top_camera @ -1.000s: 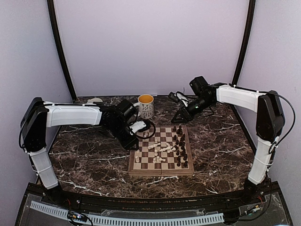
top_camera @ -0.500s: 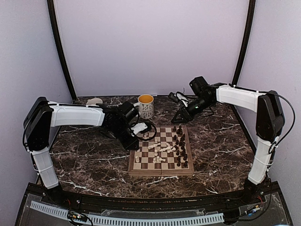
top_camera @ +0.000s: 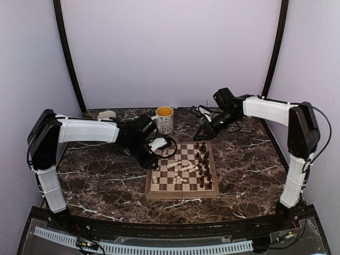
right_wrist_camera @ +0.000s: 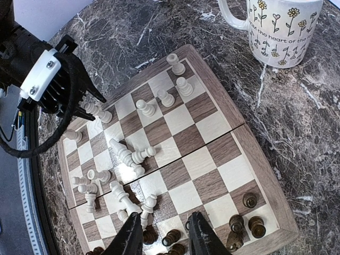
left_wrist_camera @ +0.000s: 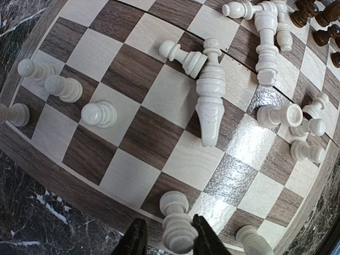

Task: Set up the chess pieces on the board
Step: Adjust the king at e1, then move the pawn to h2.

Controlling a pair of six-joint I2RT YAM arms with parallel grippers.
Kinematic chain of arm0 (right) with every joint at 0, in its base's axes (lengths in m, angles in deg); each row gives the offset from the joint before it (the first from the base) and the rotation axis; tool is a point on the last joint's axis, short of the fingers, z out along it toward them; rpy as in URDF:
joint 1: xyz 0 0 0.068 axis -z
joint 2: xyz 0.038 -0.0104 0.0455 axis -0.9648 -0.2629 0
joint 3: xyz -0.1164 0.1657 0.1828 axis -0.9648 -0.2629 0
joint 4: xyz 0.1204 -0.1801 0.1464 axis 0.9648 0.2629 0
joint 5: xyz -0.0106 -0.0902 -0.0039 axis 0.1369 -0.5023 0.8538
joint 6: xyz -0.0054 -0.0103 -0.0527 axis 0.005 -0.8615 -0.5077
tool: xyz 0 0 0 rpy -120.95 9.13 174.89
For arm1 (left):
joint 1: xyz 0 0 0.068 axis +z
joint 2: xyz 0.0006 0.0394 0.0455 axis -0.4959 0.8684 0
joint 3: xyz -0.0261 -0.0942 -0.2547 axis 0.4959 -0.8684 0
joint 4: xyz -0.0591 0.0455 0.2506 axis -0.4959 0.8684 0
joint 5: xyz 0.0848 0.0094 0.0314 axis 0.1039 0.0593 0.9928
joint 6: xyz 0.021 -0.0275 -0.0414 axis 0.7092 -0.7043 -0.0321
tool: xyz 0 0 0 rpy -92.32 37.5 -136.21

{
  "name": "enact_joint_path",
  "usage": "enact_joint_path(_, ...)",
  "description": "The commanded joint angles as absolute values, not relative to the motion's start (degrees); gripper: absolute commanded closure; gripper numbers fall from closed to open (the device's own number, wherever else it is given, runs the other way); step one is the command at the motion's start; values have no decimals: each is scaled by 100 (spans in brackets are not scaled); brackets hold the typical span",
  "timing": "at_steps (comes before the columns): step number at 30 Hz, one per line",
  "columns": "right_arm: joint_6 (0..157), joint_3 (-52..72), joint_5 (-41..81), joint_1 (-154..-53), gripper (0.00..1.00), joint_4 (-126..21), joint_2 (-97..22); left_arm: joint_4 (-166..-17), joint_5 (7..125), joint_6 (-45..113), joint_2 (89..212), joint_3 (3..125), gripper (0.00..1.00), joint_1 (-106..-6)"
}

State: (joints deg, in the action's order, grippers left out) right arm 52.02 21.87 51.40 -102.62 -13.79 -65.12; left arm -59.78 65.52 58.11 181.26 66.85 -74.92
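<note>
Straddling 1 white piece (left_wrist_camera: 175,204) w/ left claw (left_wrist_camera: 168,234), 4 others (left_wrist_camera: 99,113) upright nearby.

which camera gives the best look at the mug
Right wrist view: the mug is close, upper right, flower print and lettering clear, though its rim is cut off. Top external shows it whole but small, behind the board. Left wrist misses it.

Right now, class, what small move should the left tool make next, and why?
Probably open the left tool slightly and lift away: the white piece between its fingers already stands upright on an edge square of the board, near standing pawns. Whether it is gripped is unclear.
</note>
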Motion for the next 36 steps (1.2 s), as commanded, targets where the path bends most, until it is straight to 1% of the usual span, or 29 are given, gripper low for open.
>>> enact_joint_path(1,5148,2199,5173,-10276,69,-1340,-6553,-5978,6515,5840,18028,6731,66,-7508)
enact_joint_path(5,5140,2207,5182,-10280,69,-1331,-6534,-5945,6483,5812,17708,6719,58,-7508)
enact_joint_path(11,5109,2208,5179,-10283,69,-1319,-6520,-5992,6485,5704,17012,6720,53,-7537)
enact_joint_path(14,5094,2208,5168,-10280,69,-1306,-6505,-6043,6225,5659,16902,6787,55,-7681)
enact_joint_path(17,5076,2203,5131,-10280,69,-1310,-6471,-5920,6057,5660,17028,7008,59,-7891)
enact_joint_path(25,5055,2125,4948,-10280,69,-1355,-6311,-5361,6281,5834,17971,7766,67,-8423)
enact_joint_path(28,5042,2094,4921,-10280,69,-1379,-6264,-5219,6357,5903,18227,7926,67,-8527)
enact_joint_path(33,5017,2068,4894,-10280,69,-1387,-6226,-5049,6420,5961,18505,8040,62,-8619)
enact_joint_path(36,4996,2042,4885,-10278,69,-1394,-6213,-5093,6369,5965,18589,8037,62,-8624)
